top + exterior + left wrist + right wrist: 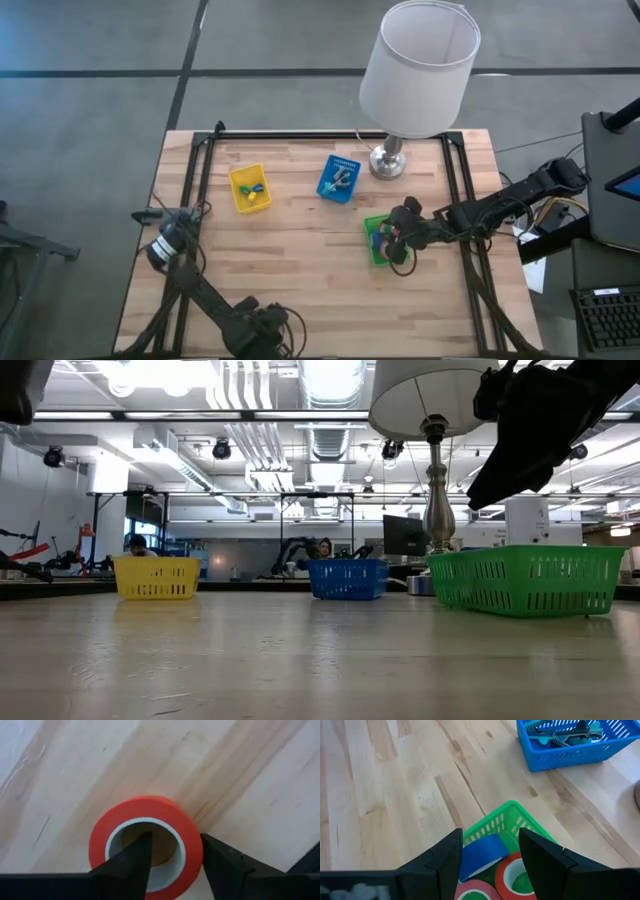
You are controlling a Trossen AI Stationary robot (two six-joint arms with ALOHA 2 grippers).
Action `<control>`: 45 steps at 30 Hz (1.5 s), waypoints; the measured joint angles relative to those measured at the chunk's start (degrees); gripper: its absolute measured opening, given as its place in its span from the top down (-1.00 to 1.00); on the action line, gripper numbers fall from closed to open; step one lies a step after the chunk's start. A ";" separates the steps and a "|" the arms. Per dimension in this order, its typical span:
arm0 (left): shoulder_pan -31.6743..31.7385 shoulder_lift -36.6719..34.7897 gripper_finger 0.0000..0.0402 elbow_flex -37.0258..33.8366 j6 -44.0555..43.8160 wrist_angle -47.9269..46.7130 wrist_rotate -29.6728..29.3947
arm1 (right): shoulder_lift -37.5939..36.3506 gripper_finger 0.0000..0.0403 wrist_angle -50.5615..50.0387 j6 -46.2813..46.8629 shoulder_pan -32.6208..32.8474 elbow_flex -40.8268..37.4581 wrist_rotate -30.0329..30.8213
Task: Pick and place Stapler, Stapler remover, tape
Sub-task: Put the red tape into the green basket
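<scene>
A red tape roll (145, 807) with a white core lies under my left gripper (175, 837), which is near the table's near edge. The gripper is open. One finger (132, 862) is down in the core's hole and the other (222, 865) is outside the ring. My right gripper (490, 837) hangs open over the green tray (507, 815), toward the table's right (392, 238). A blue roll (482, 850) and two red rolls (512, 865) lie in that tray. My left gripper comes from above, with its fingers on either side of the roll's wall (192, 845). Bare table shows between the inner finger and the core. The outer finger sits right at the red edge, and I cannot tell whether it touches.
The blue tray (325, 190) holds teal and dark tools (565, 732), and the yellow tray (240, 178) holds small blue and green items. A lamp base (388, 160) stands near the far edge beside the blue tray, its white shade (420, 65) overhanging. Bare wood lies between the trays and the near edge.
</scene>
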 joint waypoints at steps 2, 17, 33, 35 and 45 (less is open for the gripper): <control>0.19 -0.28 0.20 -1.61 1.94 2.34 -0.34 | 0.00 0.05 0.03 0.00 0.00 0.00 0.02; 5.32 -0.48 0.78 0.83 22.05 5.55 -24.99 | 0.04 0.05 6.62 2.15 -0.02 -0.25 0.63; 23.92 -0.62 0.71 0.98 66.68 34.76 -43.40 | 3.81 0.05 18.76 6.51 -0.02 -0.85 0.46; 25.52 -0.62 0.70 0.98 68.88 37.10 -43.18 | 5.84 0.05 21.00 6.36 -0.02 -0.85 0.47; 27.83 -0.64 0.71 0.94 68.76 33.95 -41.05 | 10.16 0.05 27.81 4.72 -0.17 -0.62 0.80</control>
